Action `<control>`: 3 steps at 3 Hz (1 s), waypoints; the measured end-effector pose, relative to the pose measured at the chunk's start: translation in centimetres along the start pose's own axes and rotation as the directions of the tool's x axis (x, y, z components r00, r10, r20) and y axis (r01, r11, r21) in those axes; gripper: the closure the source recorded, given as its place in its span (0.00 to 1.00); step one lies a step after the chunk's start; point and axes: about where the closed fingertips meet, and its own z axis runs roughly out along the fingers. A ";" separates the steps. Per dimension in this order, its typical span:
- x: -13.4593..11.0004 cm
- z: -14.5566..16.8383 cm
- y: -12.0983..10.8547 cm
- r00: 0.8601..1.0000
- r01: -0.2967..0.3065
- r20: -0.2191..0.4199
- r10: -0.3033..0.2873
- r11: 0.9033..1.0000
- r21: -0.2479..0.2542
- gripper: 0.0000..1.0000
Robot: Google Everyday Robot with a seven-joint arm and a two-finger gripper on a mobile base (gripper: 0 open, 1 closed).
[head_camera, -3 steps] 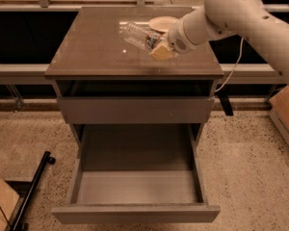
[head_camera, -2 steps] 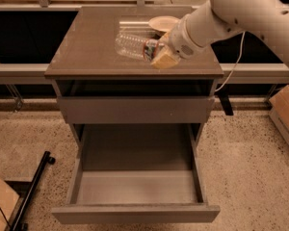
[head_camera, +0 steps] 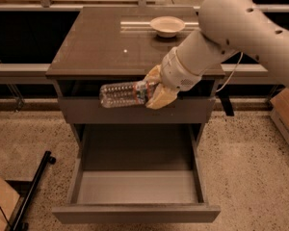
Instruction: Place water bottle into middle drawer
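The water bottle (head_camera: 121, 93), clear and ribbed with a coloured label band, lies horizontal in the air in front of the upper drawer front. My gripper (head_camera: 156, 91) is shut on its right end, so the cap is hidden by the tan fingers. The bottle hangs above the rear of the open middle drawer (head_camera: 137, 186), a wide tray with a pale grey floor pulled far out from the grey-brown cabinet. My white arm reaches in from the upper right.
A shallow white bowl (head_camera: 167, 25) stands at the back of the cabinet top (head_camera: 101, 42). A closed drawer front (head_camera: 86, 110) sits just above the open one. A black stand leg (head_camera: 31, 191) and cardboard lie on the floor at left; a box (head_camera: 286, 112) at right.
My gripper has carried the bottle from over the cabinet top forward and down past the front edge, to in front of the upper drawer front above the open drawer.
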 end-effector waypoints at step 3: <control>1.0 4.9 4.5 1.000 0.000 -0.023 -0.002 0.992 -0.123 1.00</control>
